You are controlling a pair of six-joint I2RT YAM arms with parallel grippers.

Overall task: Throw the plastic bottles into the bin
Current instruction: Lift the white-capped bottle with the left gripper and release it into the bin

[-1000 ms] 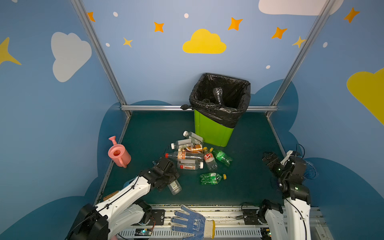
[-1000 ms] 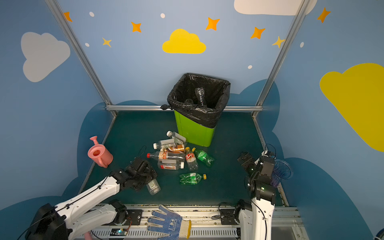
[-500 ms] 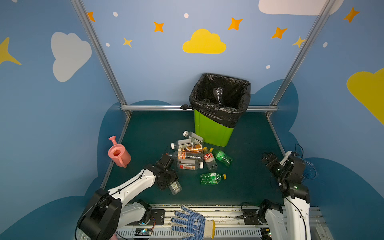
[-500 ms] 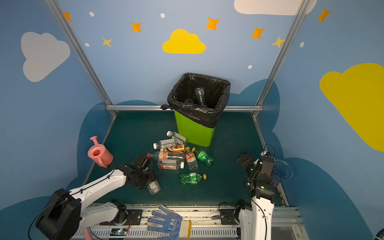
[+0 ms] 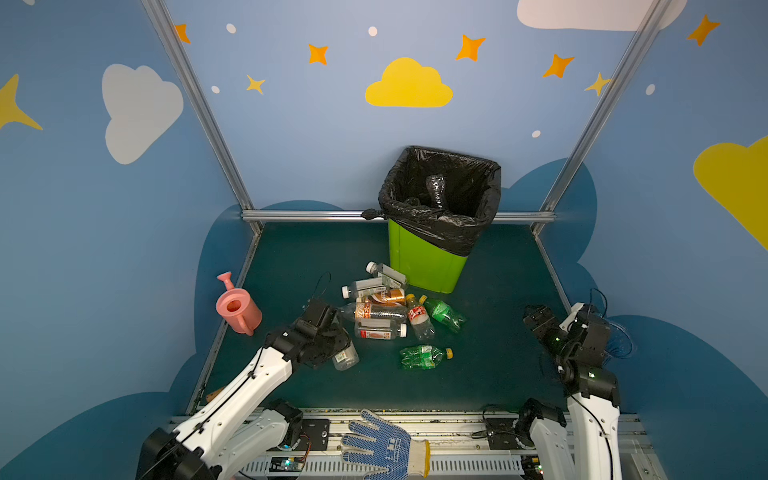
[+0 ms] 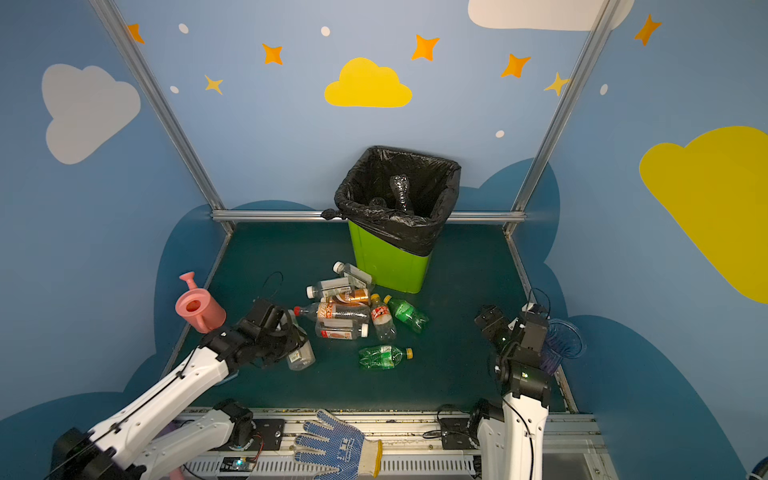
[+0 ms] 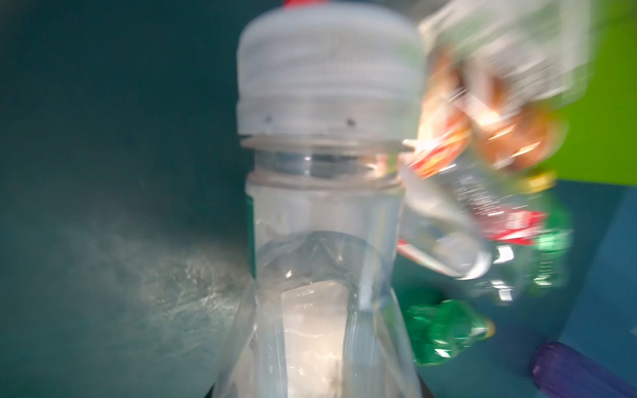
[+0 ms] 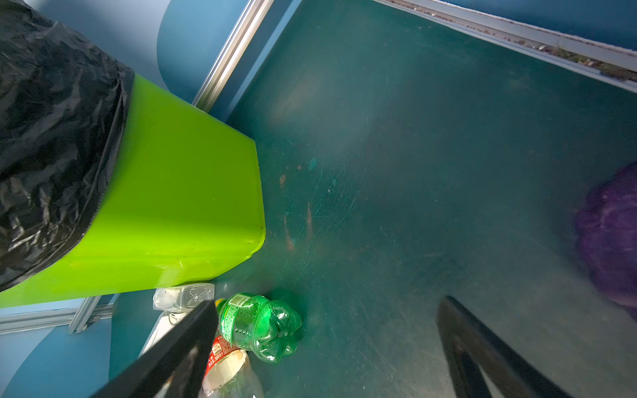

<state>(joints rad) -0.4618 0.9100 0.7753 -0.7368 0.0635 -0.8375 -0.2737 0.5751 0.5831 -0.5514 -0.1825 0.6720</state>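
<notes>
The left gripper is low over the dark green surface, left of its middle, right on a white-capped clear bottle. This bottle fills the blurred left wrist view, its see-through wall creased below the neck. The jaws grip it. The other plastic bottles lie heaped at the middle of the surface, just in front of the bin. Most are clear, with orange, red or white labels and white, red or yellow caps, and a green bottle lies at the heap's right side. A crushed green bottle with a yellow cap lies alone, nearer the front edge. The bin is bright green with a black bag folded over its rim and stands at the back edge; a crumpled bottle stands inside it. The right gripper hangs released and empty near the right edge, fingers wide apart
</notes>
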